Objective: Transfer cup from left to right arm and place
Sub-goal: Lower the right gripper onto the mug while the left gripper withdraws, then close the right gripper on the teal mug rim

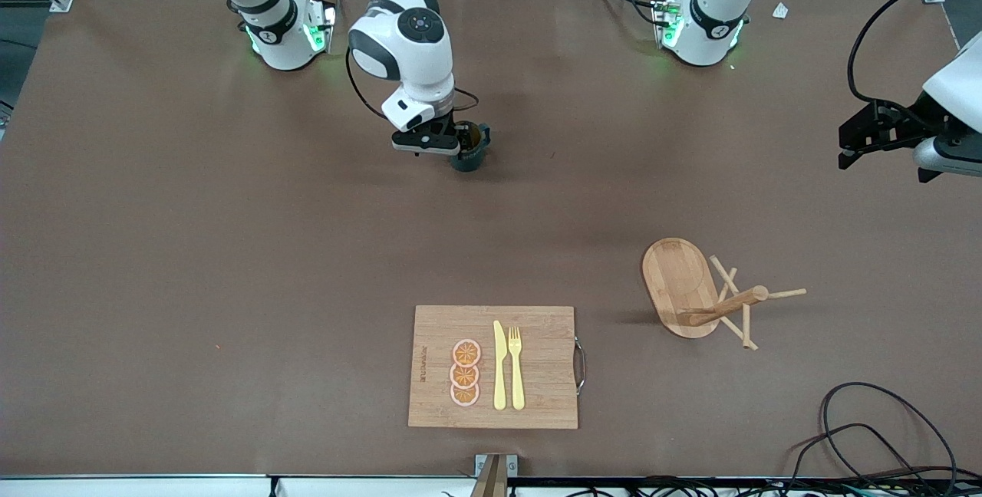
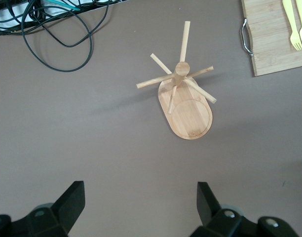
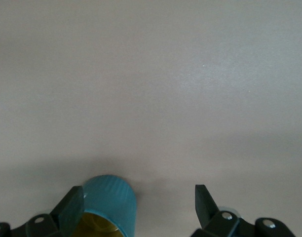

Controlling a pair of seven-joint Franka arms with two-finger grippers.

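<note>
The cup (image 1: pixel 470 150) is a small dark teal mug with a mustard-yellow inside. It stands upright on the brown table, partway between the two arm bases. My right gripper (image 1: pixel 459 146) is still above it and open. In the right wrist view the cup (image 3: pixel 110 201) appears near one finger (image 3: pixel 72 205), with a wide gap to the other finger; my right gripper (image 3: pixel 138 196) has no hold on it. My left gripper (image 1: pixel 859 140) hangs open and empty over the left arm's end of the table. In the left wrist view my left gripper (image 2: pixel 141 195) has only bare table between its fingers.
A wooden peg rack (image 1: pixel 694 286) (image 2: pixel 188 106) stands toward the left arm's end. Nearer the front camera lies a cutting board (image 1: pixel 545 343) (image 2: pixel 269 44) with orange slices (image 1: pixel 465 371), a yellow knife (image 1: pixel 499 366) and a fork (image 1: pixel 515 366). Black cables (image 1: pixel 882 436) (image 2: pixel 57 29) trail at the front corner.
</note>
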